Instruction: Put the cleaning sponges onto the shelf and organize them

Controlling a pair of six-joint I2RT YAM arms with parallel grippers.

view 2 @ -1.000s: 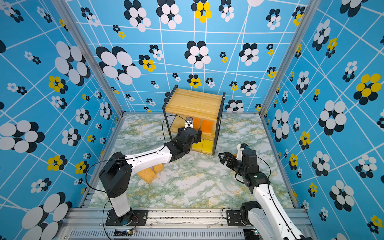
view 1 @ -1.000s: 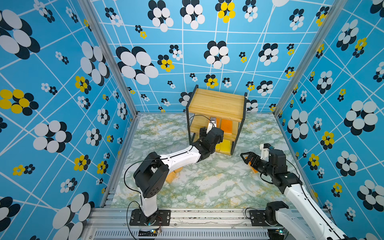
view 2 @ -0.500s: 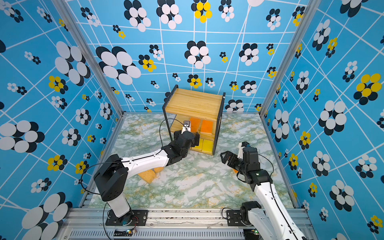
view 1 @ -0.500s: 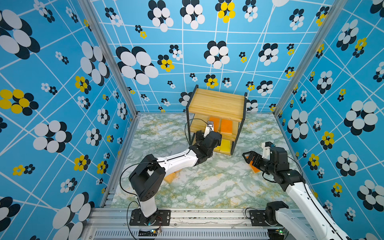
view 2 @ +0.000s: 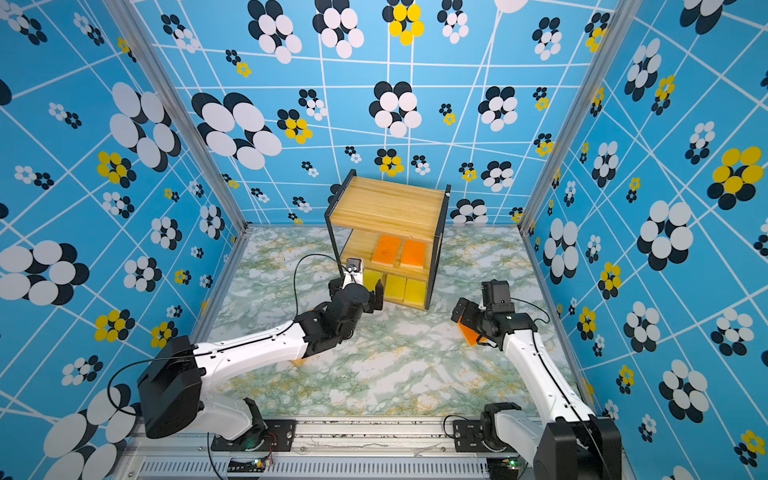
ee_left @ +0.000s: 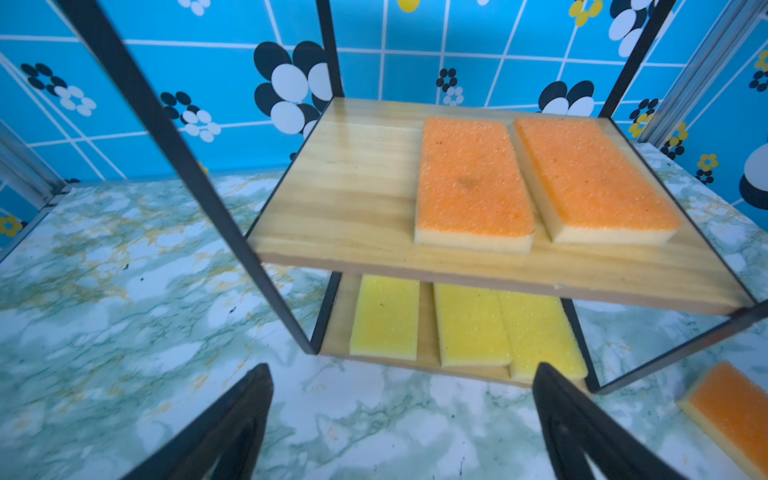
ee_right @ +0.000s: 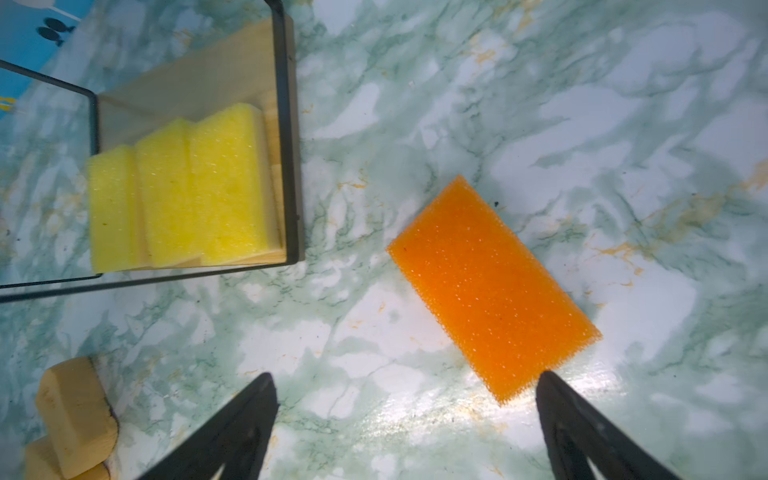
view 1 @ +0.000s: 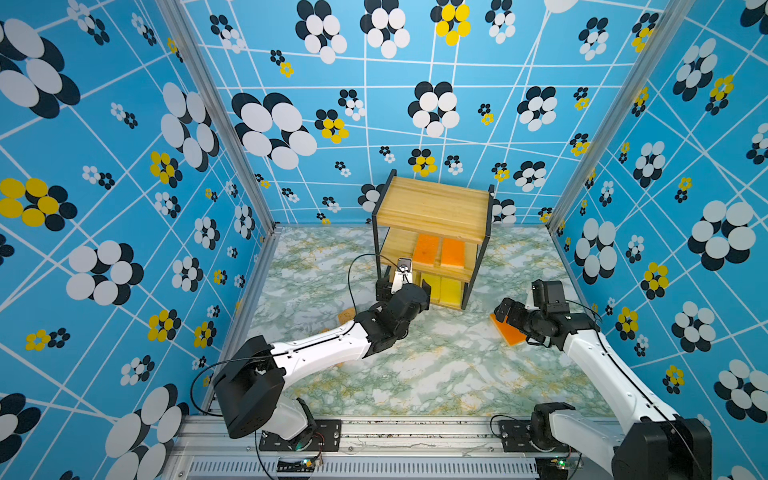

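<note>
The shelf [view 1: 432, 208] stands at the back middle of the table. Two orange sponges [ee_left: 471, 183] [ee_left: 590, 178] lie side by side on its middle board. Three yellow sponges [ee_left: 384, 316] [ee_left: 469, 324] [ee_left: 540, 328] lie on the bottom board, the two right ones overlapping. A loose orange sponge [ee_right: 494, 282] lies flat on the table right of the shelf. My left gripper [ee_left: 401, 374] is open and empty, just in front of the shelf's left post. My right gripper [ee_right: 405, 378] is open above the table, one fingertip at the loose sponge's near corner.
Two tan sponges [ee_right: 77, 411] lie on the table left of the shelf, mostly hidden under my left arm [view 1: 324, 349] in both top views. Patterned blue walls [view 1: 124, 208] close in the marble table [view 1: 436, 374] on three sides.
My left gripper has pulled back out of the shelf's middle tier, toward the front. My right arm has shifted slightly to the right by the loose orange sponge.
</note>
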